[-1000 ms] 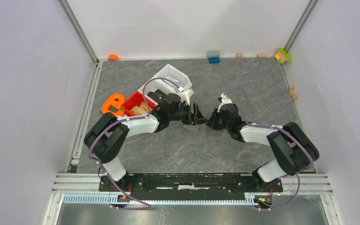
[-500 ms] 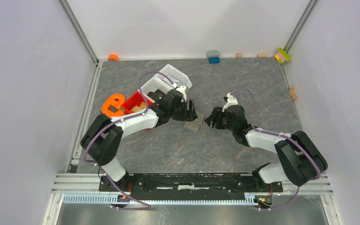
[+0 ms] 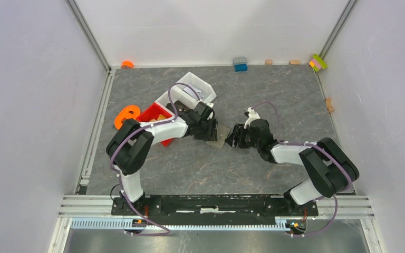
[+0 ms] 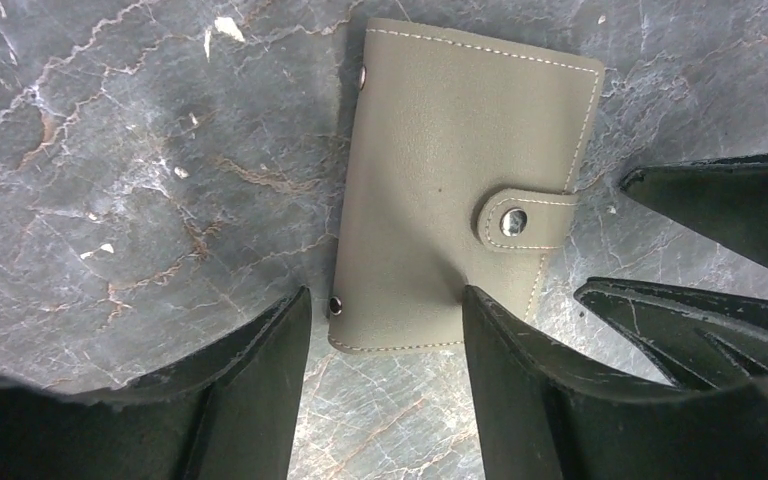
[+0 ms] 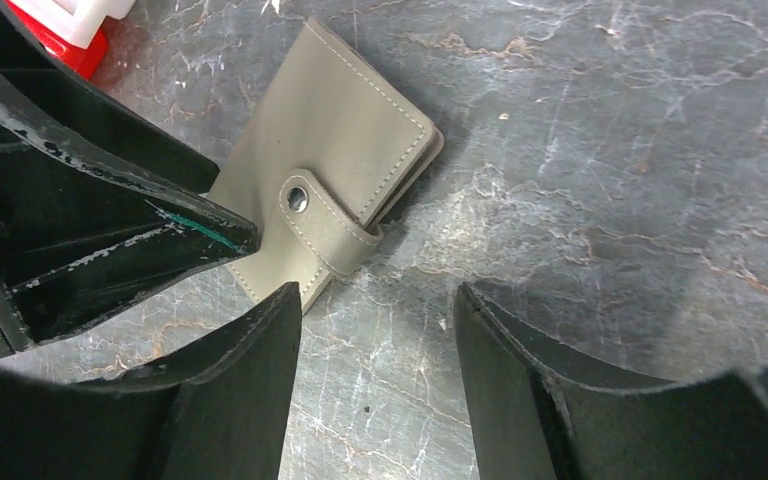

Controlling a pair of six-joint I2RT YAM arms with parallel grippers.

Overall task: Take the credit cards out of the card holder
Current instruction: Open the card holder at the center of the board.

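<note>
Top cam: the card holder (image 3: 220, 138) lay flat on the grey marbled table (image 3: 285, 95) near ctr, btwn the two gripper heads. The left gripper (image 3: 213, 132) hung over the holder's left part, its arm reaching in past a red bin (image 3: 148, 117). A white bin (image 3: 192, 79) stood just behind the red one and an orange plastic piece (image 3: 126, 116) just left of it. The right gripper (image 3: 231, 138) faced in from the right, just beside the holder's right edge. A blue block (image 3: 240, 64) sat by the back wall. Neither jaw gap read clearly from here. Left wrist cam: the holder was shut, its strap w/ metal snap (image 4: 513, 222) fastened across one long edge. The left gripper's jaws stood apart, clamping nothing. One finger (image 4: 260, 390) was just beside the holder's near corner and the other (image 4: 540, 390) overlapped its near end; contact couldn't be told. The right gripper's dark tips showed at the view's right side, near the strap edge. Right wrist cam: the holder lay tilted, upper left of ctr, snap closed. The right gripper's jaws were apart w/ only bare table btwn them, one fingertip (image 5: 260, 360) just by the holder's near corner. The left gripper's fingers covered the holder's left part, w/ the red bin's corner at top left.
</note>
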